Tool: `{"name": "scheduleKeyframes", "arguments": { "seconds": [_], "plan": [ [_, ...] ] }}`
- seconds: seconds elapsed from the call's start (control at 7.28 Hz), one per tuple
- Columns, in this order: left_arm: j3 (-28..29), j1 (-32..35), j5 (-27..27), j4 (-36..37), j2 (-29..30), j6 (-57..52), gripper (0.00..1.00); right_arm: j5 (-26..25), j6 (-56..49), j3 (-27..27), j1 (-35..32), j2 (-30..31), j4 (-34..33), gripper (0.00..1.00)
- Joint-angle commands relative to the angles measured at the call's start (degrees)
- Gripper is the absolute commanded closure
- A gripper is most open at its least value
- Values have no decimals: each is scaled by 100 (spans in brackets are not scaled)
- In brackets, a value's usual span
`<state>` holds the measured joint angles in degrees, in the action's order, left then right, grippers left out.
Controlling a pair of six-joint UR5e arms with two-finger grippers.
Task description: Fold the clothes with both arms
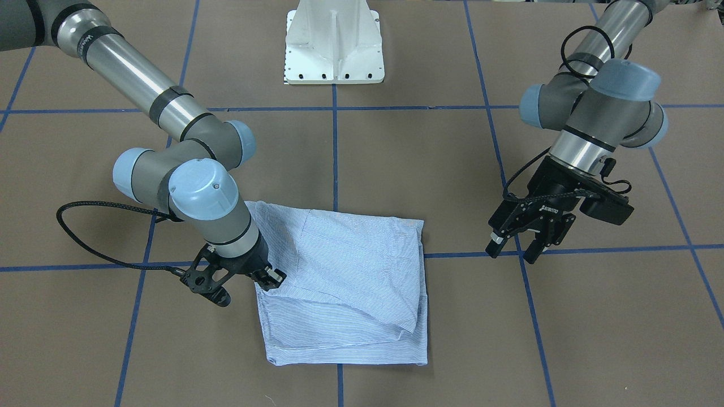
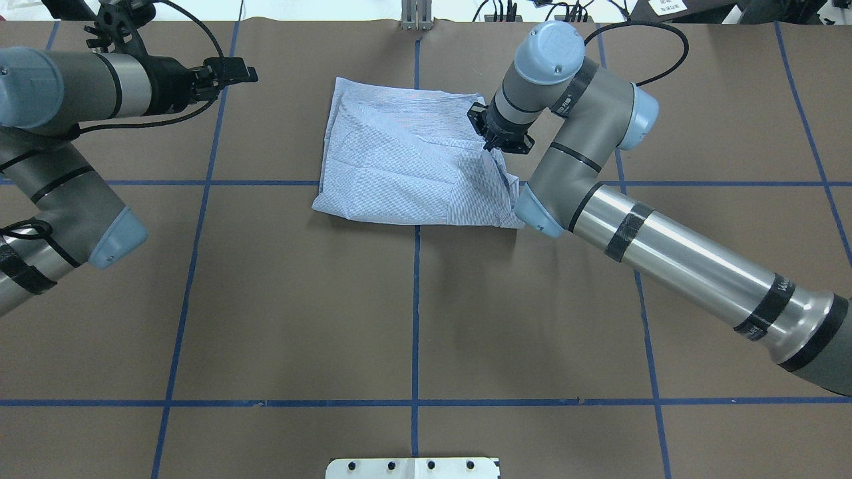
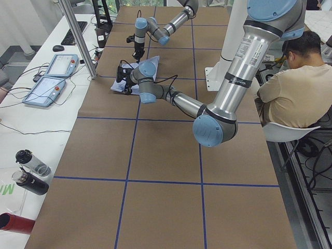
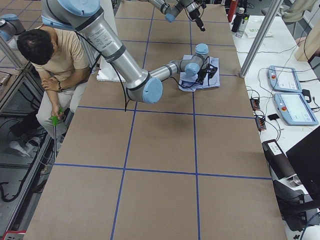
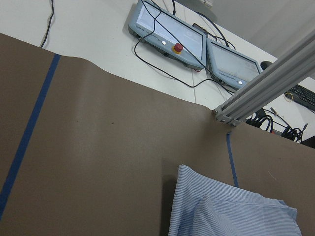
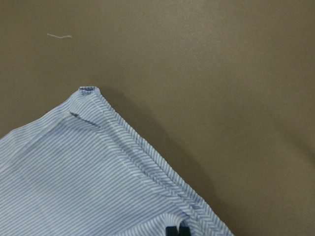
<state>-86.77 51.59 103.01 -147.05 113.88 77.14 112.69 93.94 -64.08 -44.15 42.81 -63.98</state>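
The light-blue striped shirt [image 1: 339, 271] lies folded into a rough rectangle on the brown table, past its middle [image 2: 399, 159]. My right gripper [image 1: 270, 281] is down at the shirt's side edge [image 2: 496, 141] and shut on the fabric there. The cloth wrinkles toward it. The right wrist view shows the hemmed corner of the shirt [image 6: 98, 162], with dark fingertips [image 6: 176, 231] at the bottom of the view. My left gripper [image 1: 512, 251] is open and empty, and hangs above bare table well off the shirt's other side [image 2: 236, 70]. The left wrist view shows the shirt's near edge [image 5: 231, 211].
The white pedestal base [image 1: 334, 45] stands at the robot's side of the table. Two teach pendants [image 5: 167, 34] and an aluminium post [image 5: 266, 83] stand beyond the far edge. A seated person [image 3: 290, 88] is beside the base. Bottles [image 3: 31, 171] stand on the side bench.
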Motion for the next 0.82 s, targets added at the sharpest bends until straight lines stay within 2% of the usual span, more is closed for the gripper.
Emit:
{"name": "scheduleKeyframes", "arguments": {
  "seconds": [0.0, 0.69],
  "plan": [
    [-33, 9, 0, 9, -15, 3, 1, 7, -7, -8, -15, -10, 0, 100],
    [-15, 0, 9, 9, -41, 12, 1, 77, -183, 9, -506, -378, -9, 100]
  ]
}}
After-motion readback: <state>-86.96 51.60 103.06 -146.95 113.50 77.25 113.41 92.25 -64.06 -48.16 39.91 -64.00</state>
